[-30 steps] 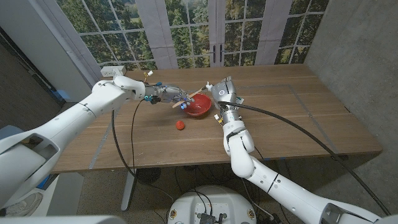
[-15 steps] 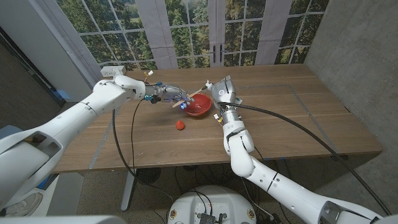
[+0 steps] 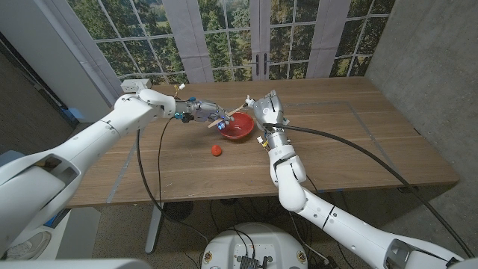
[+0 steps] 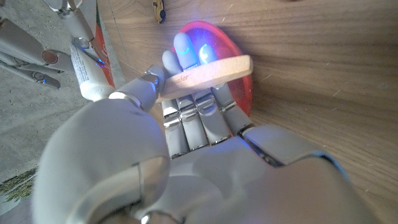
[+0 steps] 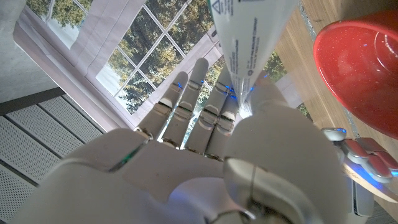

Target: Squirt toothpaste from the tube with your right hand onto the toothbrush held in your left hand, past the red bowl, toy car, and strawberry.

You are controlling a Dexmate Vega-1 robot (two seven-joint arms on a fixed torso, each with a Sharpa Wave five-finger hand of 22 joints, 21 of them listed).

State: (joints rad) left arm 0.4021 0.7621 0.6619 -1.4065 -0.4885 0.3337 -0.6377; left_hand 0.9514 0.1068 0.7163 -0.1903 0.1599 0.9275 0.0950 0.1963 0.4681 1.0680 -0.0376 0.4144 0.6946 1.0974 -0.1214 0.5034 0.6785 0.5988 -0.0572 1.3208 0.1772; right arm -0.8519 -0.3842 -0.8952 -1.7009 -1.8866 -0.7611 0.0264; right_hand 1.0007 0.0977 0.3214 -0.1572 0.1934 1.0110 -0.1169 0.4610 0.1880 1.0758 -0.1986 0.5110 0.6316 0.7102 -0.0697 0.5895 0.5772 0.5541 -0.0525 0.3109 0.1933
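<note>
On the wooden table before tall windows, a red bowl was seen, its contents indiscernible; the toothbrush was gripped by the left hand, the toothpaste tube by the right hand.

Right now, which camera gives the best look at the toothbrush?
The left wrist view: the wooden toothbrush lies close across the left hand's fingers. The head view shows it small and thin; the right wrist view shows hardly any of it.

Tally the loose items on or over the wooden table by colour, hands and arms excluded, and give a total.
Red: 2 (the round red bowl and the small red strawberry)
White: 1 (the white toothpaste tube, held by the right robot hand)
Light wood: 1 (the wooden-handled toothbrush, held by the left robot hand)
Total: 4
</note>
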